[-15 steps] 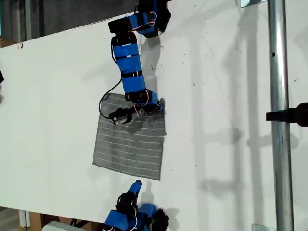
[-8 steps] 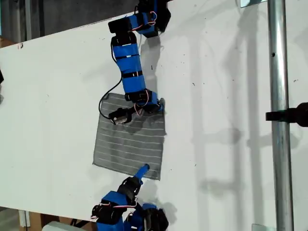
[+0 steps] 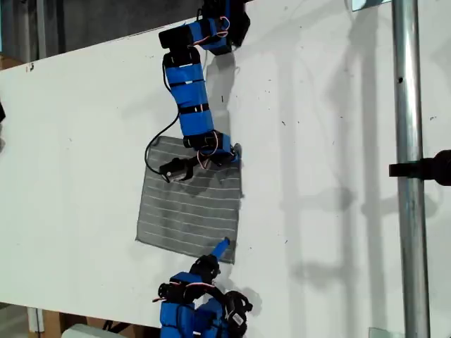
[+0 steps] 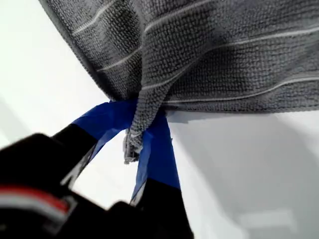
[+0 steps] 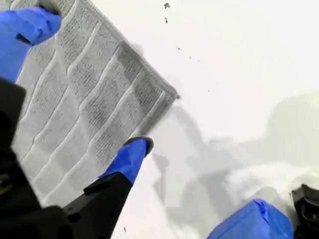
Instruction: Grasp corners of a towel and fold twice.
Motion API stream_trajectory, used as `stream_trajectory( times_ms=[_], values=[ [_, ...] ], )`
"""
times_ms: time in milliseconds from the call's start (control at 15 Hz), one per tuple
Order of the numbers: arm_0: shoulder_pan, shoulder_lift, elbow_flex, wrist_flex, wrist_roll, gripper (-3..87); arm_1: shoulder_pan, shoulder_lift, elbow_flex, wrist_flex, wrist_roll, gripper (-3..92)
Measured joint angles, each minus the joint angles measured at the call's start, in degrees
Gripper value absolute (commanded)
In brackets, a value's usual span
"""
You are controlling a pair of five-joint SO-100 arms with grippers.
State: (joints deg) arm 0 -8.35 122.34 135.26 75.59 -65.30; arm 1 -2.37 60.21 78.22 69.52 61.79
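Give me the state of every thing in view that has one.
the towel: spread flat, unfolded.
pinched corner: bunched between my first gripper's jaws.
free corner: lying flat, ungrasped.
my first gripper: shut on the pinched corner.
my second gripper: jaws open over the towel near the free corner.

Grey striped towel [image 3: 190, 211], flat, 1 corner [image 4: 133, 144] pinched.

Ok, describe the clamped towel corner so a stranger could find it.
On the white table lies a grey striped towel. The corner is at its upper right in the exterior view, under the arm from the top edge. Only this one is bunched up, pinched in my first claw.
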Motion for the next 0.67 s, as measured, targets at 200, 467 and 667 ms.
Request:
stream_trajectory(
  times_ms=[200,467,667],
  values=[
    [-1.4,-0.8,4.0,-5.9,-1.1,38.6,-0.2,0.0,0.0,0.0,0.0,-0.2],
    [-1.8,-7.3,6.3,-12.5,-5.6,33.1,-0.2,0.0,0.0,0.0,0.0,-0.2],
    [-2.0,-14.2,6.1,-15.1,-7.9,14.9,-0.4,0.0,0.0,0.1,0.0,-0.2]
  ],
)
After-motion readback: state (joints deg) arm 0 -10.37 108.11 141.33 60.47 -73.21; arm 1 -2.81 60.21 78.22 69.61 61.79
